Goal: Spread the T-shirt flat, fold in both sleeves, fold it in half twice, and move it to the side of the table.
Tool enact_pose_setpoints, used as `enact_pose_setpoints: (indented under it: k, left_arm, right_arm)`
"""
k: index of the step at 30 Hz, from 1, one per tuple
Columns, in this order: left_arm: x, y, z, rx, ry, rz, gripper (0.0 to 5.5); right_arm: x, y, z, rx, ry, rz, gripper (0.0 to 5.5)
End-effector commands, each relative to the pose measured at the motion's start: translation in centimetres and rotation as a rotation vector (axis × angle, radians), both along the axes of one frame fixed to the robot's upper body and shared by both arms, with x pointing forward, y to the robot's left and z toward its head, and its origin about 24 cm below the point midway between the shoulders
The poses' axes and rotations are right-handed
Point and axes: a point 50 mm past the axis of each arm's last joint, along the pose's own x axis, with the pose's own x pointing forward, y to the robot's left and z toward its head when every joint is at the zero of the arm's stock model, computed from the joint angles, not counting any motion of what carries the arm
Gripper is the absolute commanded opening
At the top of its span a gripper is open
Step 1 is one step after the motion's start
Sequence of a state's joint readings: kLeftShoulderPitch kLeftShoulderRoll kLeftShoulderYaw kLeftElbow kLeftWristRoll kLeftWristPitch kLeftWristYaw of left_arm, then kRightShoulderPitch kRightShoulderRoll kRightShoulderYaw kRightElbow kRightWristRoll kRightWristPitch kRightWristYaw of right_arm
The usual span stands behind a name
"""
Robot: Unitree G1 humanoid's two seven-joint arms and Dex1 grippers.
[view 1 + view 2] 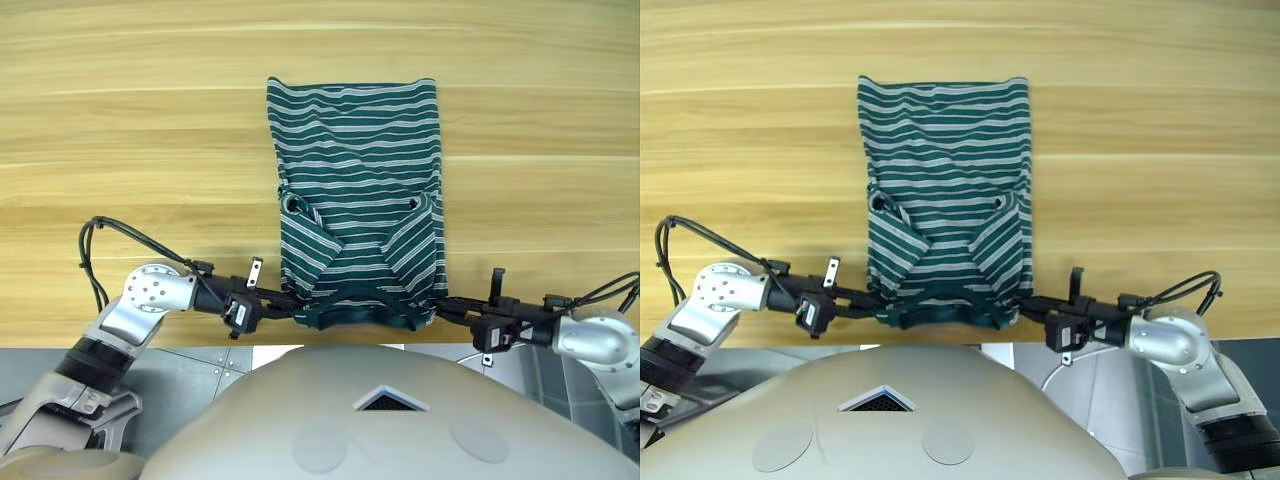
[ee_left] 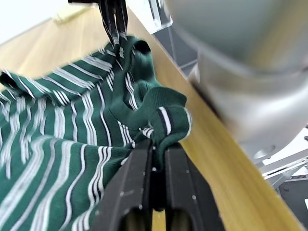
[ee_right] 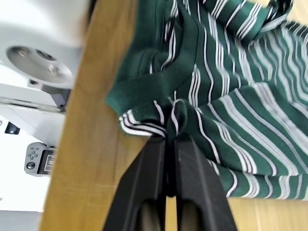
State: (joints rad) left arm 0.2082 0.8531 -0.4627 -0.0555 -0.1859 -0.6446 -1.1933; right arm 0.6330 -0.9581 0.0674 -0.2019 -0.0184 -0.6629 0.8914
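Observation:
The green T-shirt with white stripes lies lengthwise on the wooden table, both sleeves folded in over its lower half. Its collar end reaches the table's near edge. My left gripper is shut on the shirt's near left corner, and the left wrist view shows the fabric bunched between my left gripper and its black fingers. My right gripper is shut on the near right corner; in the right wrist view the striped cloth is pinched in my right gripper.
Bare wood spreads to the left, right and far side of the shirt. The table's near edge runs just under both grippers, with grey floor below. Black cables loop from the left arm.

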Motion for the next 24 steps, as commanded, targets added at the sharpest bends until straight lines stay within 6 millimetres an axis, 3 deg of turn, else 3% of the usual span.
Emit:
enact_pose_setpoints:
  k: [1, 6, 11, 16, 19, 24]
  left_arm:
    - [0.0, 0.5, 1.8, -0.056, 0.014, 0.0, 0.12]
    - [0.0, 2.1, 4.4, -0.134, 0.02, 0.055, 0.12]
    - [-1.7, 3.1, 5.2, -0.172, 0.083, 0.06, 0.12]
    - [-2.2, 3.2, 5.3, -0.218, 0.124, 0.088, 0.12]
    - [-0.9, 2.8, 5.1, -0.247, 0.09, 0.161, 0.12]
    - [3.4, 1.8, 5.8, -0.366, -0.065, 0.335, 0.12]
  right_arm:
    - [-0.3, -0.8, 1.4, 0.037, -0.014, 0.033, 0.03]
    - [-1.2, -1.1, 3.7, 0.134, -0.041, 0.08, 0.03]
    - [-1.9, -1.2, 4.6, 0.183, -0.043, 0.096, 0.03]
    - [-1.8, -0.9, 4.8, 0.209, -0.048, 0.101, 0.03]
    - [-0.3, -0.5, 4.7, 0.23, -0.09, 0.05, 0.03]
    - [4.1, 0.3, 5.2, 0.268, -0.227, -0.069, 0.03]
